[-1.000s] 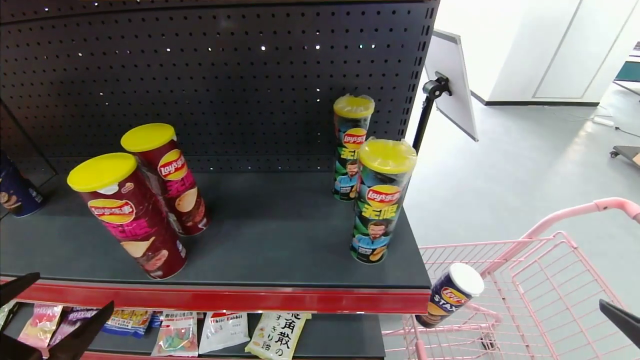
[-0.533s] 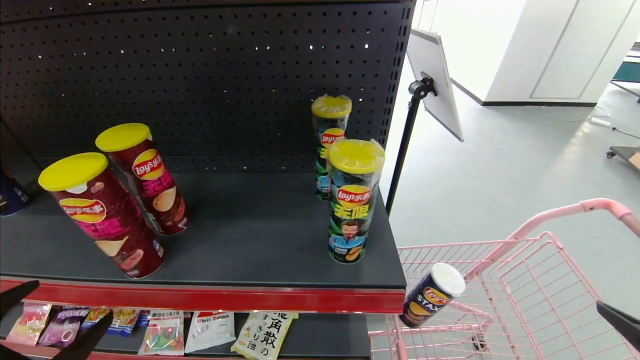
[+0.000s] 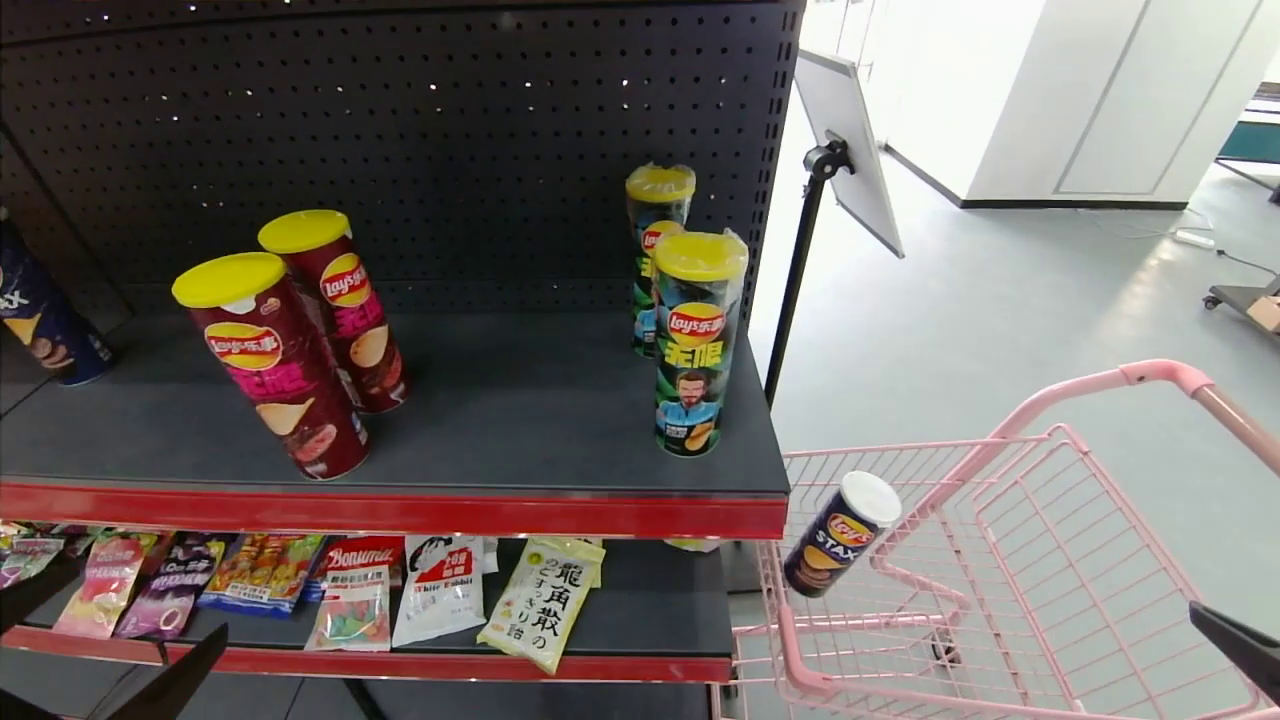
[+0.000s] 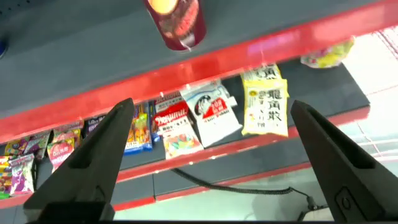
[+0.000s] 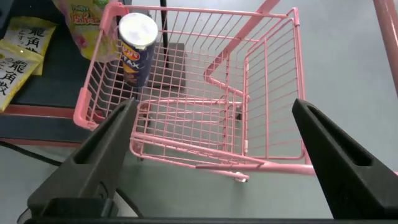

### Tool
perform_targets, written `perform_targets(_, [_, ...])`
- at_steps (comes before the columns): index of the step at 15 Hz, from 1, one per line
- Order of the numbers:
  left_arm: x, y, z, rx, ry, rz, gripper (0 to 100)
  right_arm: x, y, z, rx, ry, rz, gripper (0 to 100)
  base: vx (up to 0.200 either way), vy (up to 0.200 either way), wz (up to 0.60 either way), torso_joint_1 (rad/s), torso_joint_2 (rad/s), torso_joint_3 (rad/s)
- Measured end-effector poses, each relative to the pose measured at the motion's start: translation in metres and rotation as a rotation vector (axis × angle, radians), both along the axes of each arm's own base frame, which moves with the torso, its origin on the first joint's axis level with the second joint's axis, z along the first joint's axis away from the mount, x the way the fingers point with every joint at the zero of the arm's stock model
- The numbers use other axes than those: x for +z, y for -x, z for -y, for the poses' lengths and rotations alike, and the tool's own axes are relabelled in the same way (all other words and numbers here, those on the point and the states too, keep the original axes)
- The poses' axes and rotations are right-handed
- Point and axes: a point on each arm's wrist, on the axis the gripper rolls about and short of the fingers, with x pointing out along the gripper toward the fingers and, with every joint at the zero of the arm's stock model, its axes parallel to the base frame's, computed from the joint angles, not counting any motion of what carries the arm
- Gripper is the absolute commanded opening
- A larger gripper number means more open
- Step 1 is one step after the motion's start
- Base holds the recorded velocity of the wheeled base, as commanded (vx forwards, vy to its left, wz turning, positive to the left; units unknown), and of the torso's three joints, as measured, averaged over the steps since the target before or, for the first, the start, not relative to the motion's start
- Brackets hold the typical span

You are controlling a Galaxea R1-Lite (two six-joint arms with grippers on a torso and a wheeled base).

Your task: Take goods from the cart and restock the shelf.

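Pink cart [image 3: 1150, 373], blue can [image 3: 838, 535] leaning inside lid-up, left gripper [image 4: 211, 104] and right gripper [image 5: 216, 104] gaping empty

Upper shelf [image 3: 520, 430]: front maroon can [image 3: 275, 365] and rear maroon can [image 3: 340, 310] standing at left; front green can [image 3: 692, 345] and rear green can [image 3: 650, 215] standing at right edge; navy can [image 3: 40, 320] far left | Lower shelf [image 3: 670, 610]: snack packets [image 3: 440, 600] lying flat | Floor [image 3: 1000, 300]: pink cart [image 3: 1150, 375], blue tube [image 3: 838, 535] leaning inside.

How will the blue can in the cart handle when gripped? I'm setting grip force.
The blue can looks like a rigid, smooth tube, so it is probably stiff but slightly slippery. Leaning tilted in the cart, it may roll if nudged.
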Motion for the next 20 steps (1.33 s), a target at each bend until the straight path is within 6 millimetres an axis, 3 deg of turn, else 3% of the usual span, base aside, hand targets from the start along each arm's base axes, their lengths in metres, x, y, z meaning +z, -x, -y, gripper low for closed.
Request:
perform_targets(6, [0.000, 0.001, 0.000, -0.001, 0.000, 0.001, 100, -0.001, 0.000, 0.000, -0.001, -0.001, -0.005, 100, 0.000, 0.000, -0.60, 0.008, 0.00, 0.002])
perform_targets(14, [0.000, 0.008, 0.000, -0.041, 0.018, 0.037, 100, -0.001, 0.000, 0.000, -0.005, 0.001, -0.008, 100, 0.000, 0.000, 0.00, 0.000, 0.00, 0.000])
perform_targets(20, [-0.001, 0.016, 0.000, -0.042, 0.021, 0.063, 100, -0.001, -0.003, 0.000, -0.002, -0.001, -0.018, 100, 0.000, 0.000, 0.00, -0.134, 0.32, 0.182])
